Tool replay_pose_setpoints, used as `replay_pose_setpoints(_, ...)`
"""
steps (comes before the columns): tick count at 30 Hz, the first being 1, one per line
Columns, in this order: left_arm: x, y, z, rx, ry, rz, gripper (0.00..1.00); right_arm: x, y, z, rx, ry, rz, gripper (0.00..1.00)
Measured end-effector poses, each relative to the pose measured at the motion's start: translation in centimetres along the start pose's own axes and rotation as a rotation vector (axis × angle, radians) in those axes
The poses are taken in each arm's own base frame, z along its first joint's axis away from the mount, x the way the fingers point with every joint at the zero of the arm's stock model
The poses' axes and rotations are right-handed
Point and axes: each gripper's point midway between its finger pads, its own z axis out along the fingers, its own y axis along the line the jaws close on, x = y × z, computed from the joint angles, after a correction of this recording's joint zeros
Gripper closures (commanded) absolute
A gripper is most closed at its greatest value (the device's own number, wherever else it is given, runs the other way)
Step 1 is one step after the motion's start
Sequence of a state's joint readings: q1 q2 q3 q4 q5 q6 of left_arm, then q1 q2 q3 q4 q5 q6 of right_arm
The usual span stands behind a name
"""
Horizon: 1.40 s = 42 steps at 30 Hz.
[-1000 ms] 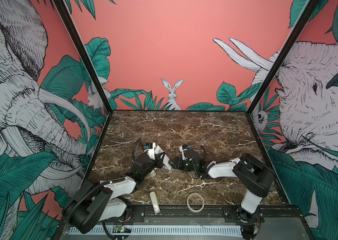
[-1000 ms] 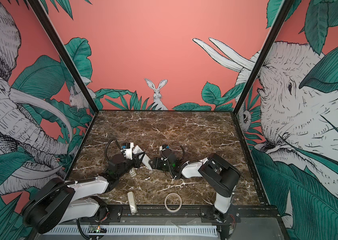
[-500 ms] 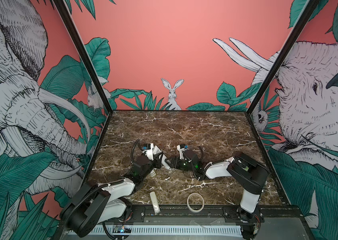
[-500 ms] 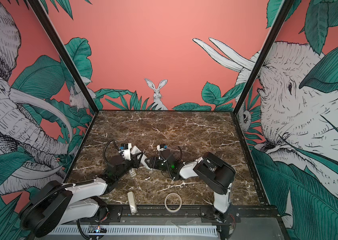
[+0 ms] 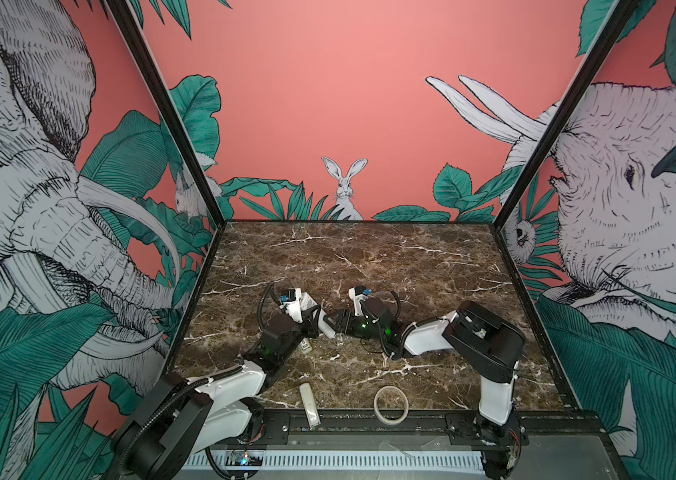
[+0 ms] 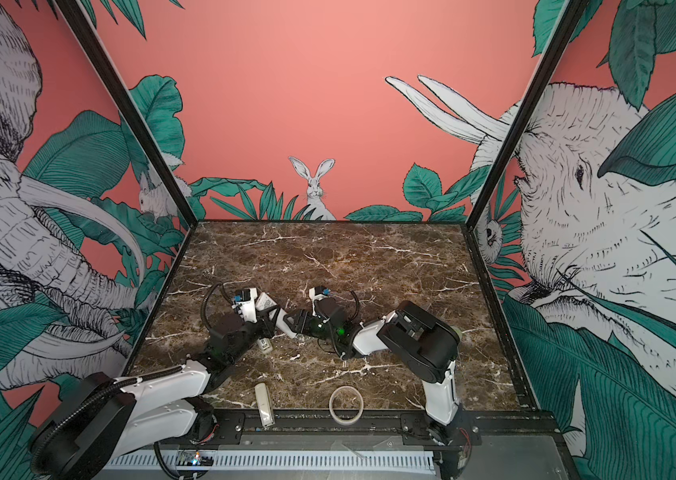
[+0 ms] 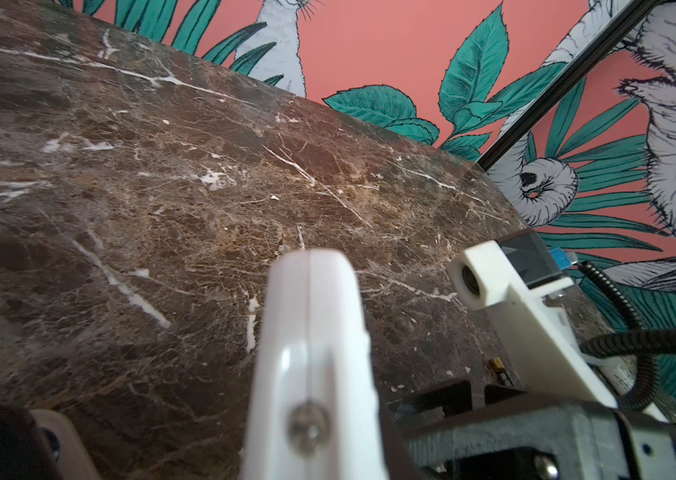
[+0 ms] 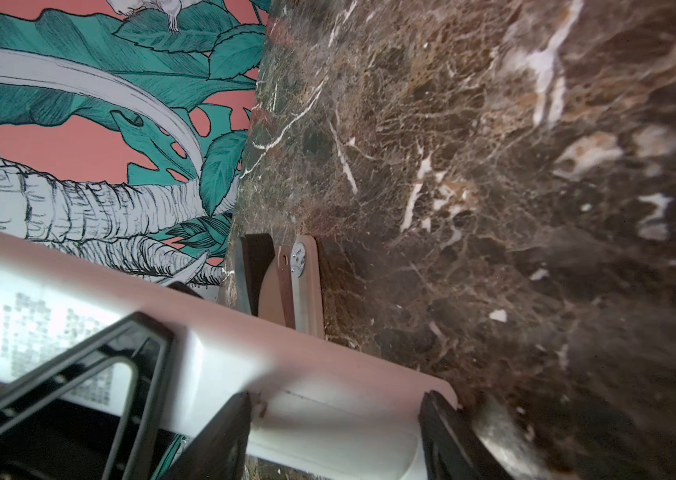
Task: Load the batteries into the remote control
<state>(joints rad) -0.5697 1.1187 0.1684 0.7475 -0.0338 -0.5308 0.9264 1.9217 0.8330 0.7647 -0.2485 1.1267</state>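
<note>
The white remote control hangs just above the marble, held by my left gripper alone at mid-table; in a top view its labelled end points to the back. My left gripper is shut on its thin sides, so the left wrist view shows the remote control edge-on. My right gripper is open at the free end of the remote control. A small cream thing like a remote lies on the table under the left arm, also in the other top view.
A small cream remote and a tape ring lie at the table's front edge. A blurred grey cylinder sits beside my right finger. The right wrist camera is close to the remote. Printed walls enclose three sides.
Both grippers and the remote control have shifted a little to the left. The right arm's elbow has swung left with them.
</note>
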Motion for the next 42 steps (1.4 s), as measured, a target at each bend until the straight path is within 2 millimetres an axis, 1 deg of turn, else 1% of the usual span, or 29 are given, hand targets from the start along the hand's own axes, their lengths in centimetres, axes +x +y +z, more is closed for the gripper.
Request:
replay_pose_setpoints(9, -0.7, 1.5, -0.8, -0.067, -0.045, -0.003, 1.0, 0.2, 1.0, 1.7, 0.013, 0.037, -0.006, 0.37)
replay_pose_setpoints(15, -1.1, 2.5, -1.2, -0.118, -0.076, 0.009, 1.0, 0.5, 2.0, 2.6, 0.077, 0.076, -0.046, 0.4)
replay_pose_setpoints(21, -1.2, 2.4, -1.1, -0.115, -0.082, 0.024, 1.0, 0.4, 2.0, 2.1, 0.183, 0.085, -0.117, 0.41)
replay_pose_setpoints(27, -1.1, 1.9, -0.8, -0.085, -0.081, 0.054, 1.0, 0.2, 1.9, 1.6, 0.254, 0.082, -0.18, 0.41)
replay_pose_setpoints(42, -1.0, 1.6, -0.7, -0.072, -0.075, 0.073, 1.0, -0.2, 1.9, 1.1, 0.334, 0.11, -0.279, 0.41)
